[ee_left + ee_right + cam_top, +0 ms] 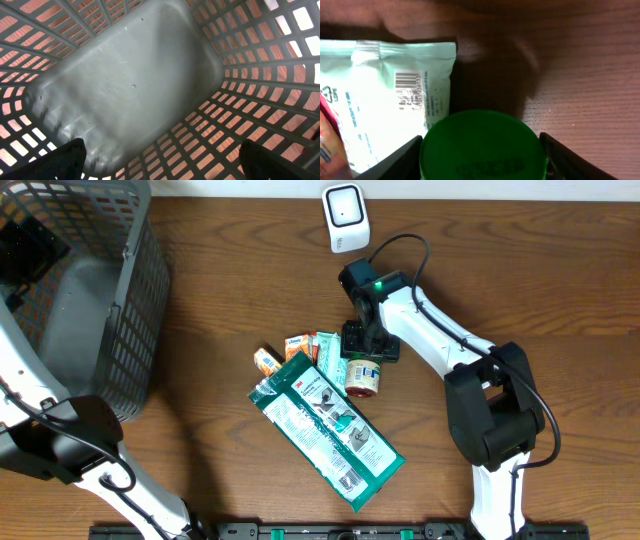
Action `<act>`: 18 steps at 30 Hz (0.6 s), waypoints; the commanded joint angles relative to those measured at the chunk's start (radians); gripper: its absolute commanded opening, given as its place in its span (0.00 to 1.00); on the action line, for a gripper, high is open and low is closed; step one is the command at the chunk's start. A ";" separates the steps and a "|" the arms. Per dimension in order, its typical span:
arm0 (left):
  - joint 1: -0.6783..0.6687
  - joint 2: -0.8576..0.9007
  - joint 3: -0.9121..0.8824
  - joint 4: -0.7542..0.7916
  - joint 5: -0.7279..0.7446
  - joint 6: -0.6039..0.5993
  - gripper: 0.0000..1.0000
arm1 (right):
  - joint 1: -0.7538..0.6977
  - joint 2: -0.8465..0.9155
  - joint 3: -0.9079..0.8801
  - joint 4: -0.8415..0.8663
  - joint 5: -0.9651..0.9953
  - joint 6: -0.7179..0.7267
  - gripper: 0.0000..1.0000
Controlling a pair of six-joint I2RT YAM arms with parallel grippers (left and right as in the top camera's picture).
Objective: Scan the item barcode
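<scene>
A jar with a green lid [481,147] and a red-and-white label [362,376] sits at mid-table. My right gripper [480,145] comes down over it from the far side [366,348], with a dark finger pressed against each side of the lid. A pale green pouch [385,95] beside the jar shows a printed barcode [408,80]. The white scanner [345,218] stands at the table's back edge. My left gripper [175,162] is wide open inside the grey basket [135,80], with nothing between its fingers.
A large green-and-white packet [325,425] lies diagonally in front of the jar. Small orange and green boxes [300,350] are bunched at the packet's top left. The grey mesh basket [130,300] fills the back left corner.
</scene>
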 commanded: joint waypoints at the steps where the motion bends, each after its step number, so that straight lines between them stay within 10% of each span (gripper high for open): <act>1: 0.000 -0.023 0.017 -0.004 0.012 -0.001 0.98 | 0.001 0.002 0.008 0.002 0.006 -0.017 0.51; 18: 0.000 -0.023 0.017 -0.003 0.012 -0.001 0.98 | -0.046 -0.231 0.032 0.016 0.248 -0.119 0.47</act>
